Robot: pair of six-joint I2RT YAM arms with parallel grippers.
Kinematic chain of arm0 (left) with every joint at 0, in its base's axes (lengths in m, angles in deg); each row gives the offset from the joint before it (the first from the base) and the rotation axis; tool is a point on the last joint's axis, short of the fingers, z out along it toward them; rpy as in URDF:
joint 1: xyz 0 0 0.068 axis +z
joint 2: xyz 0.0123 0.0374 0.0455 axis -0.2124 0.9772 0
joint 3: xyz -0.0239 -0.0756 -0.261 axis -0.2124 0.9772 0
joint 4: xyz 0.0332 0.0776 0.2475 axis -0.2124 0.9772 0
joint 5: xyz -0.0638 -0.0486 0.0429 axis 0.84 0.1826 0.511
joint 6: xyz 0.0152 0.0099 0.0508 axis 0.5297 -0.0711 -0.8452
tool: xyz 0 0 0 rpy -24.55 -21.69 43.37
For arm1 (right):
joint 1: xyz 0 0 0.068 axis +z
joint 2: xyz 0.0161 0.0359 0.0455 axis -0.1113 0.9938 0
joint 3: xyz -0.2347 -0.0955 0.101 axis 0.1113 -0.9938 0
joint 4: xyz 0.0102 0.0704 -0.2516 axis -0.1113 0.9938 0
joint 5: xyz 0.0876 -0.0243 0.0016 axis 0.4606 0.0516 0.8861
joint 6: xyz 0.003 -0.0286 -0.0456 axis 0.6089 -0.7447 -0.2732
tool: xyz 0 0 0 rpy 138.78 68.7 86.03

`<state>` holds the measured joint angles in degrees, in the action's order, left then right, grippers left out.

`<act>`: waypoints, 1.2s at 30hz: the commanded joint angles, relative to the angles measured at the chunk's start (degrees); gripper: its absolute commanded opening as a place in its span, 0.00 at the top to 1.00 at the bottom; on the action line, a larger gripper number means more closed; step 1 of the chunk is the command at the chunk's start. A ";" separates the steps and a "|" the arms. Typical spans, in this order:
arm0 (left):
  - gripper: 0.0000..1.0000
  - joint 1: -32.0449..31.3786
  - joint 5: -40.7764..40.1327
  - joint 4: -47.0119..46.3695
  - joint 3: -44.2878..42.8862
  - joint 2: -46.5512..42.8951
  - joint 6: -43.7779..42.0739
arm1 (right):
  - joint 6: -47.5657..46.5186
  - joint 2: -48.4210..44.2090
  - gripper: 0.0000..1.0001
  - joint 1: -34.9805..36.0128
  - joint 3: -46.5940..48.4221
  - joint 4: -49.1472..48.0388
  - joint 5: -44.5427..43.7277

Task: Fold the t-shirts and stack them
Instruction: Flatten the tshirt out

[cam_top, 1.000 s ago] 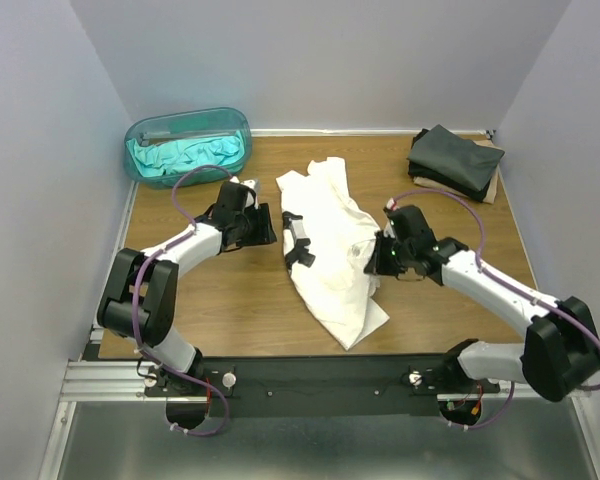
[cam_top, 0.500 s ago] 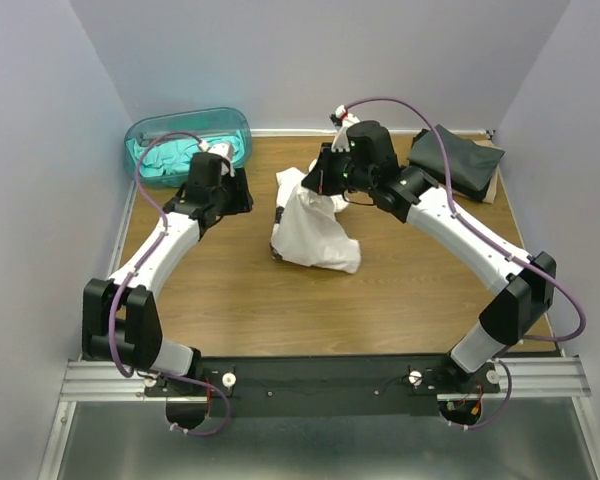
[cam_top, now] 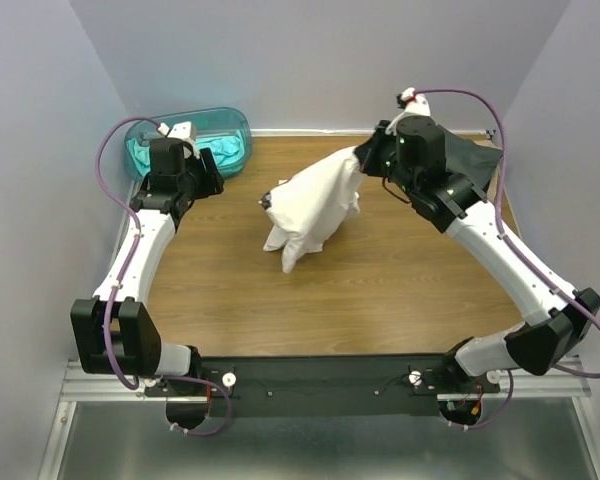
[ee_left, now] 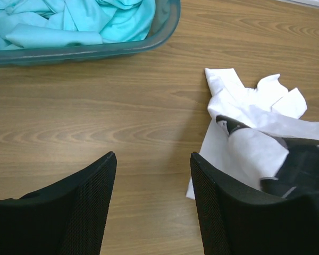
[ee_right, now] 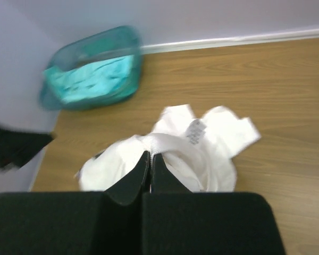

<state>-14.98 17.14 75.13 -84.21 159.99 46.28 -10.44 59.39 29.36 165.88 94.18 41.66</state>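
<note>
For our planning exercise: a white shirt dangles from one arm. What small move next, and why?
Probably swing the open left tool toward the soft white cloth t-shirt. The shut right tool pinches one edge, so it hangs bunched, its lower end on the brown wooden table; a second grip could spread it.

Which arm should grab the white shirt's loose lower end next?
Left. The left claw is open and empty near the white shirt; the right claw is shut on its raised end.

1 overhead, 2 wrist, sharing t-shirt (cam_top: 315, 200)
</note>
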 commanded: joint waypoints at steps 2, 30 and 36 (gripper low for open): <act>0.34 0.17 3.54 0.14 0.17 1.07 -0.18 | -0.42 3.45 1.00 -12.09 -12.12 -0.75 -10.45; 0.35 -21.35 6.44 -6.72 9.41 14.85 8.52 | 7.23 -9.47 0.23 -14.21 -41.92 -0.05 9.42; 0.35 -22.85 5.74 -6.19 6.52 21.80 8.25 | 8.02 -8.50 0.20 -14.30 -42.72 -0.22 8.01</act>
<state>-37.54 22.54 69.40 -75.06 179.92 53.95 -3.86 50.69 15.02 124.15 93.63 50.12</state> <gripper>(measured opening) 0.655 0.792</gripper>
